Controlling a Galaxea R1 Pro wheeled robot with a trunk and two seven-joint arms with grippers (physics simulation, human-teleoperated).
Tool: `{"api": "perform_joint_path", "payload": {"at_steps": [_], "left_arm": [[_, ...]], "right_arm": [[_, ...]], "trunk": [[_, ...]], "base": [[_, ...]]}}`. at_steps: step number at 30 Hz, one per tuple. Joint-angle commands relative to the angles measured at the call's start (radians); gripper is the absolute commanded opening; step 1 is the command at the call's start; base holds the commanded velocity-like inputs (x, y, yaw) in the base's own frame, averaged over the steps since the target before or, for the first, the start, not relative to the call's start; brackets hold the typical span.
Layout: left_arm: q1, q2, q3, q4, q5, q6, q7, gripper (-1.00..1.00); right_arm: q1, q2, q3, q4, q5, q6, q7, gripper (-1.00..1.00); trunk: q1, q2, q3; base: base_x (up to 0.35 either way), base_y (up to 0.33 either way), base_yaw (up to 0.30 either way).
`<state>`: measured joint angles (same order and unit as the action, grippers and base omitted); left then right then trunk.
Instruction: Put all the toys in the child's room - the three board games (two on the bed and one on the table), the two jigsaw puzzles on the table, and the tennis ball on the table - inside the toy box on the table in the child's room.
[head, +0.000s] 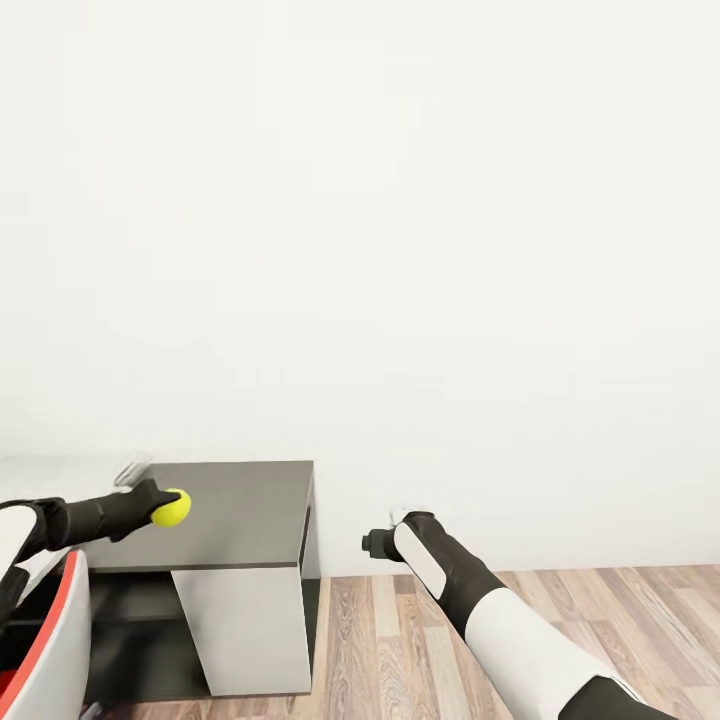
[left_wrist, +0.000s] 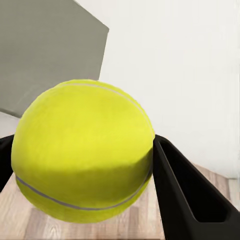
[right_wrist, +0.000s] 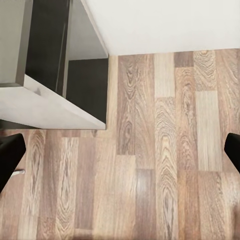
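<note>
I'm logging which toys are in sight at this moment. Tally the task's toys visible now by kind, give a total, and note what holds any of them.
Tennis ball: 1, clamped in the left gripper in front of the dark grey cabinet
Board games: 0
Jigsaw puzzles: 0
Total: 1 toy
The right gripper holds nothing; its wrist view looks down on wooden floor.

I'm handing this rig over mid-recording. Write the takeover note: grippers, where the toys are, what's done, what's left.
Left gripper: shut on the tennis ball, held in the air over the dark cabinet top.
Right gripper: jaws apart, holding nothing, above the wood floor.
In view: cabinet, white wall, floor. Toy box, board games and puzzles are not in view, so their state cannot be told.
Done: ball picked up.
Left: carry the ball to the toy box and drop it in.
</note>
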<state>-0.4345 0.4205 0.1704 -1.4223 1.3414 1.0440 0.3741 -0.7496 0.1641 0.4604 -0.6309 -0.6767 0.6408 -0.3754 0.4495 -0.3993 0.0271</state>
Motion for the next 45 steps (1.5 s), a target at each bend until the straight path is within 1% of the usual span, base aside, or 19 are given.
{"api": "perform_joint_path", "payload": {"at_steps": [1, 3, 7, 13, 18, 21, 27, 28, 29, 30, 32, 34, 36, 38, 40, 41, 43, 44, 45], "left_arm": [[0.002, 0.002, 0.002, -0.001, 0.014, 0.003, 0.003, -1.00], [0.007, 0.009, 0.005, -0.002, 0.025, 0.003, -0.039, -1.00], [0.014, 0.014, 0.008, -0.002, 0.028, 0.003, -0.136, -1.00], [0.024, 0.045, 0.011, 0.000, 0.030, 0.003, -0.194, -1.00], [0.040, 0.053, 0.015, 0.000, 0.029, 0.003, -0.271, -1.00], [0.042, 0.055, 0.015, 0.000, 0.029, 0.003, -0.290, -1.00], [0.042, 0.058, 0.022, 0.001, 0.027, 0.003, -0.301, -1.00], [0.037, 0.065, 0.034, 0.001, 0.027, 0.003, -0.301, -1.00], [0.032, 0.083, 0.053, 0.001, 0.028, 0.003, -0.302, -1.00], [0.024, 0.120, 0.079, 0.001, 0.029, 0.003, -0.302, -1.00], [0.018, 0.152, 0.100, 0.002, 0.030, 0.003, -0.302, -1.00], [0.010, 0.165, 0.110, 0.002, 0.032, 0.003, -0.302, -1.00], [-0.006, 0.169, 0.112, 0.001, 0.034, 0.003, -0.302, -1.00], [-0.031, 0.172, 0.113, 0.001, 0.045, 0.003, -0.302, -1.00], [-0.045, 0.176, 0.114, 0.000, 0.069, 0.003, -0.302, -1.00], [-0.047, 0.179, 0.114, 0.000, 0.077, 0.003, -0.302, -1.00], [-0.051, 0.195, 0.114, 0.000, 0.108, 0.003, -0.301, -1.00], [-0.052, 0.199, 0.114, 0.000, 0.114, 0.003, -0.301, -1.00], [-0.053, 0.208, 0.114, 0.000, 0.128, 0.003, -0.301, -1.00]], "right_arm": [[-0.001, -0.001, 0.004, -0.001, -0.011, 0.001, -0.010, 1.00], [-0.001, -0.001, 0.004, -0.001, -0.011, 0.000, -0.010, 1.00], [-0.001, 0.000, 0.005, -0.001, -0.011, -0.001, -0.010, 1.00], [-0.001, 0.000, 0.006, -0.001, -0.011, -0.001, -0.010, 1.00], [-0.001, 0.000, 0.007, -0.001, -0.010, -0.001, -0.010, 1.00], [-0.001, 0.000, 0.007, -0.001, -0.010, -0.001, -0.010, 1.00], [-0.001, 0.000, 0.006, -0.001, -0.010, 0.000, -0.010, 1.00], [-0.001, 0.000, 0.006, -0.001, -0.010, 0.000, -0.010, 1.00], [-0.001, 0.000, 0.006, -0.002, -0.010, -0.001, -0.010, 1.00], [-0.001, 0.000, 0.006, -0.004, -0.010, -0.001, -0.010, 1.00], [0.000, -0.003, 0.006, -0.020, -0.010, 0.000, -0.010, 1.00], [0.005, -0.009, 0.008, -0.063, -0.010, 0.001, -0.010, 1.00], [0.010, -0.014, 0.007, -0.118, -0.010, 0.005, -0.010, 1.00], [0.011, -0.019, 0.005, -0.225, -0.013, 0.026, -0.010, 1.00], [0.017, -0.035, 0.006, -0.366, -0.016, 0.069, -0.010, 1.00], [0.024, -0.040, 0.006, -0.404, -0.017, 0.081, -0.011, 1.00], [0.075, -0.055, 0.003, -0.548, -0.017, 0.119, -0.011, 1.00], [0.091, -0.058, 0.002, -0.582, -0.017, 0.125, -0.012, 1.00], [0.136, -0.066, -0.006, -0.672, -0.017, 0.139, -0.012, 1.00]], "trunk": [[0.000, -0.001, -0.001], [0.000, -0.001, -0.001], [0.000, -0.001, -0.001], [0.000, -0.001, -0.001], [0.000, -0.001, -0.001], [0.000, -0.001, -0.001], [0.000, -0.001, -0.001], [0.000, -0.001, -0.001], [0.000, -0.001, -0.001], [0.000, -0.001, -0.001], [0.000, -0.001, -0.001], [0.000, -0.001, -0.001], [0.000, -0.001, -0.001], [0.000, -0.001, -0.001], [0.000, -0.001, -0.001], [0.000, -0.001, -0.001], [0.000, -0.001, -0.001], [0.000, -0.001, -0.001], [0.000, -0.001, -0.001]], "base": [[0.000, 0.000, 0.000], [0.000, 0.000, 0.000], [0.000, 0.000, 0.000], [0.000, 0.000, 0.041], [0.000, 0.000, 0.239], [0.000, 0.000, 0.277], [0.000, 0.000, 0.285], [0.000, 0.000, 0.287], [0.000, 0.000, 0.287], [0.000, 0.000, 0.287], [0.000, 0.000, 0.287], [0.000, 0.000, 0.287], [0.000, 0.000, 0.287], [0.000, 0.000, 0.287], [0.000, 0.000, 0.287], [0.000, 0.000, 0.287], [0.000, 0.000, 0.287], [0.000, 0.000, 0.287], [0.000, 0.000, 0.287]]}}
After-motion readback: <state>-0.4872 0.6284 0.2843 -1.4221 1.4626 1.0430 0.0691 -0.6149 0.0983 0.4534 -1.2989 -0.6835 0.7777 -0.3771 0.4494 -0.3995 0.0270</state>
